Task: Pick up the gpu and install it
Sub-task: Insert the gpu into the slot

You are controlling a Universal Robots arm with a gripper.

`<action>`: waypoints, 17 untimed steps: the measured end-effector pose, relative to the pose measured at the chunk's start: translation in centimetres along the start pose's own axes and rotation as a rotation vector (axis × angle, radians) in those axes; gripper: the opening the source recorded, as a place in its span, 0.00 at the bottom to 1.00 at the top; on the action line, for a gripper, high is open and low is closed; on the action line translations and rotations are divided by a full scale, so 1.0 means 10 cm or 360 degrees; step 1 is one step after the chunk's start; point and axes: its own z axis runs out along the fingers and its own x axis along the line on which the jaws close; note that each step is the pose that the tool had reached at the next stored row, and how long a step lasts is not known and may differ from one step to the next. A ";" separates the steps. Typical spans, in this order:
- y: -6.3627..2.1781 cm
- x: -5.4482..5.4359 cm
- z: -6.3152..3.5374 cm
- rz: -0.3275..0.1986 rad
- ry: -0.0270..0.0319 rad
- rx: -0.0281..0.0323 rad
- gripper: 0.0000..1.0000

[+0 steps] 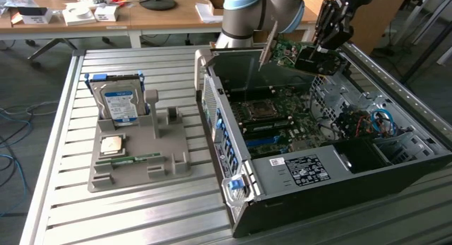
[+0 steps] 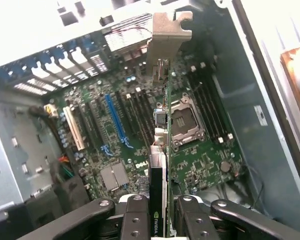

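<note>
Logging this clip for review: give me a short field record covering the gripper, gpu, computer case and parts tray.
gripper: gripper shut on the gpu
gpu: in the air above the open case, metal bracket at the end away from the gripper, not seated in any slot
case: computer case on its side, open, motherboard exposed
tray: grey tray at the exterior view's left of the case, holding the hard drive upright and the memory stick standing on its long edge

gpu's (image 2: pixel 160 117) near end behind end effector (image 2: pixel 159 212)
</note>
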 end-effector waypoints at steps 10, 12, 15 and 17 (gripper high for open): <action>0.000 0.00 0.002 -0.0290 0.00263 -0.00056 0.26; 0.000 0.00 0.003 -0.0347 0.00314 -0.00067 0.26; 0.000 0.00 0.003 -0.0433 0.00393 -0.00084 0.26; 0.000 0.00 0.004 -0.0491 0.00445 -0.00095 0.26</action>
